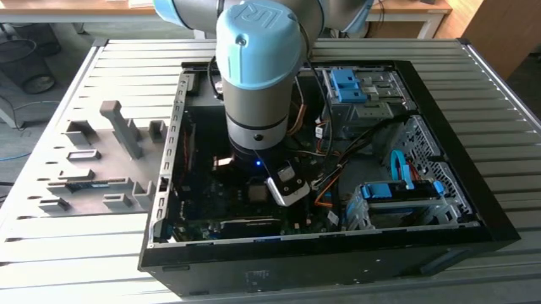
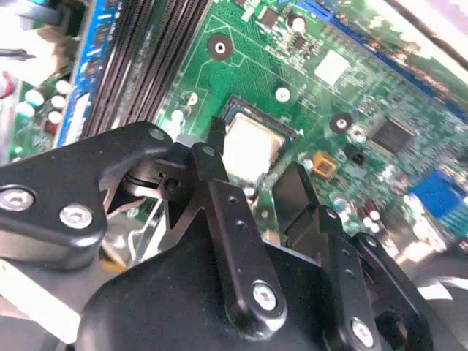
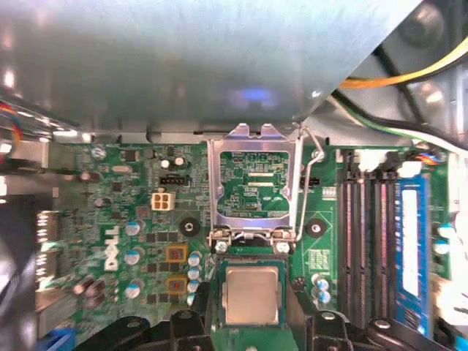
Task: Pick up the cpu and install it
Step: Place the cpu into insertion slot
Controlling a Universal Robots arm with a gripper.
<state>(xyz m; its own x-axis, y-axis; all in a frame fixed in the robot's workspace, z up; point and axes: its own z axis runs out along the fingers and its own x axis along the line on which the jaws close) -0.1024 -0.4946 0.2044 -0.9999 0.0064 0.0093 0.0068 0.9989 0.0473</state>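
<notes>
Exterior view: I see a raised letter emblem on the arm's blue joint cap (image 1: 256, 19). First wrist view: a white logo (image 3: 110, 247) stands printed on the green motherboard (image 3: 146, 212); I cannot read its finer print.

A ribbed grey metal worktop (image 1: 76, 253) spreads across most of the frame. Along the top edge runs a wooden desk (image 1: 76, 7). A wooden cabinet (image 1: 498, 31) stands upper right. Blue-grey floor (image 1: 21, 145) shows at left, and the light is brighter at left.

The cpu (image 3: 251, 295) sits in its socket (image 3: 217, 281) — memory slots (image 3: 365, 248) beside, motherboard (image 3: 146, 219) beneath.
</notes>
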